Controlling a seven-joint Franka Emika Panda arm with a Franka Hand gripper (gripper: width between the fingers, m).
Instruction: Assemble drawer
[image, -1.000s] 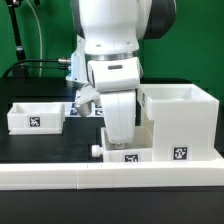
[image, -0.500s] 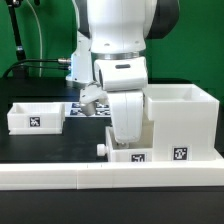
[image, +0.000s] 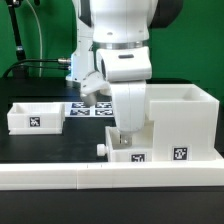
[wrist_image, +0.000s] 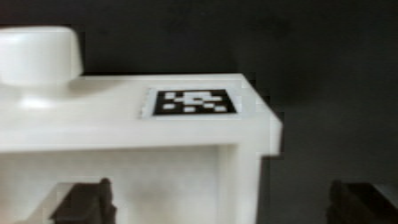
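Observation:
The drawer's tall white casing (image: 186, 118) stands at the exterior view's right, tag on its front. A small knobbed tray (image: 137, 153) sits against its left side by the front rail; its knob (image: 101, 148) points left. A second tray (image: 35, 117) lies at the left. My gripper (image: 125, 134) hangs just over the near tray. In the wrist view the tray (wrist_image: 160, 140), its knob (wrist_image: 39, 55) and tag (wrist_image: 192, 102) fill the picture. My gripper (wrist_image: 222, 203) is open, its dark fingers (wrist_image: 80, 203) wide apart, one over the tray's inside, the other beyond its corner.
A low white rail (image: 60, 176) edges the table's front. The marker board (image: 97, 110) lies flat behind the arm. Black cables run along the back left against the green wall. The black table (image: 50, 148) shows between the left tray and the rail.
The arm and hand have risen a little over the near tray. The near tray has slid slightly toward the casing; the left tray and the casing have stayed where they were.

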